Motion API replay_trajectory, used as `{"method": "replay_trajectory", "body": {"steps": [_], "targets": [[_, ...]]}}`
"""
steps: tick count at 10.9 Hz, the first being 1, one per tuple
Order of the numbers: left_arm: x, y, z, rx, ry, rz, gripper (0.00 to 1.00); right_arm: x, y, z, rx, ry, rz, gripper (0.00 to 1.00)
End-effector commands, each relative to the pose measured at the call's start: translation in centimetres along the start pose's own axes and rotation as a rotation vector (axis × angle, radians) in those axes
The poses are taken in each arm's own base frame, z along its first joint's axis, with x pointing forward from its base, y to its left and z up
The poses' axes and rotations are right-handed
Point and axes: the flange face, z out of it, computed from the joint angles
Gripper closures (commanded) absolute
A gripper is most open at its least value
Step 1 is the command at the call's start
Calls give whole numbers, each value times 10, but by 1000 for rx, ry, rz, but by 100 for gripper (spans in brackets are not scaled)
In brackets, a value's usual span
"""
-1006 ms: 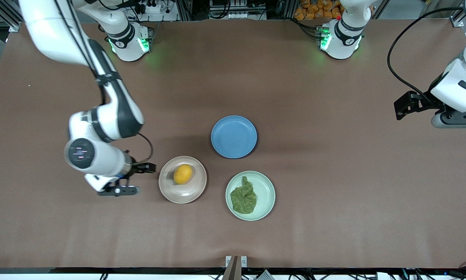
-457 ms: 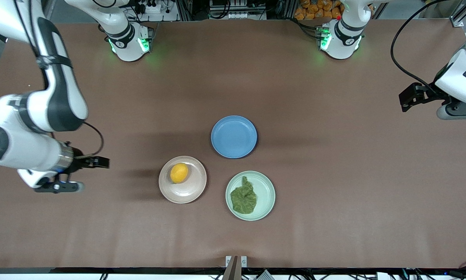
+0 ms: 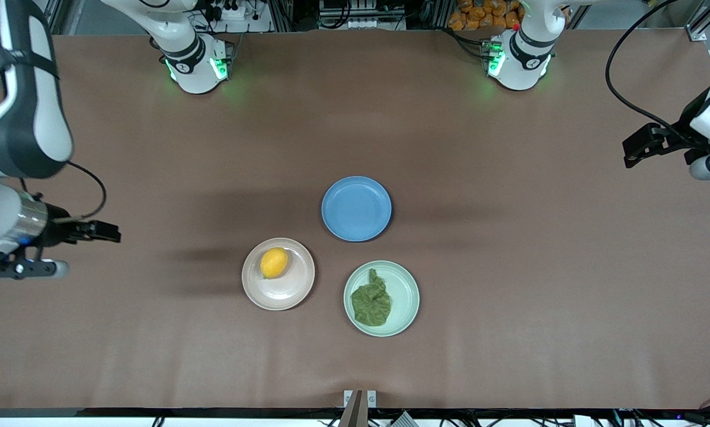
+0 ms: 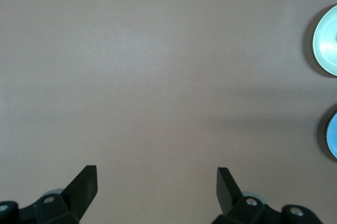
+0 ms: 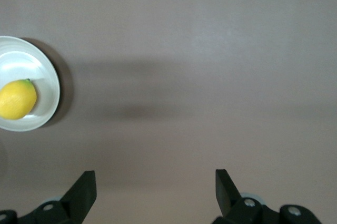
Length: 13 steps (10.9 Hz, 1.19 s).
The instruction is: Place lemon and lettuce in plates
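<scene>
The right gripper (image 3: 109, 231) is hanging over bare table (image 3: 509, 332) at the right arm's end, its two fingers spread wide with nothing between them. Toward the table's middle from it, well apart, the beige-pink plate (image 3: 293, 293) is sitting with the lemon (image 3: 274, 263) lying in it, on the part of the plate away from the front camera. The right wrist view is showing that same plate (image 5: 45, 84) and the lemon (image 5: 17, 99) off to one side of the open fingers (image 5: 84, 190), with only brown tabletop and a soft shadow between.

The left gripper (image 3: 642, 145) is hovering over the left arm's end of the table, also spread wide and holding nothing. Well apart from it, toward the middle, the mint green plate (image 3: 405, 284) is carrying the lettuce (image 3: 371, 303). A blue plate (image 3: 356, 208) is lying empty just beside both plates, farther from the front camera. Nothing is standing between either gripper and the plates.
</scene>
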Motion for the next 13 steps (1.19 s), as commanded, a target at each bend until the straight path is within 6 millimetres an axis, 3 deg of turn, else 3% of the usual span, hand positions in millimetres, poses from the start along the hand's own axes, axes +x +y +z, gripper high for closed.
{"method": "replay_trajectory", "body": {"steps": [1, 4, 7, 11, 13], "targets": [[-13, 14, -9, -22, 4, 40, 0, -41, 19, -49, 14, -8, -8, 0], [-18, 33, -12, -46, -6, 68, 0, -62, 22, -87, 5, 30, -15, 0], [-24, 28, -10, -48, -49, 68, 0, -98, 34, -119, 2, -9, 18, 0], [-30, 23, -14, -59, -57, 56, 0, -118, 52, -135, 46, -15, 64, 0], [-31, 4, -15, -85, -55, 21, 0, -126, 55, -132, 61, -14, 72, 0]]}}
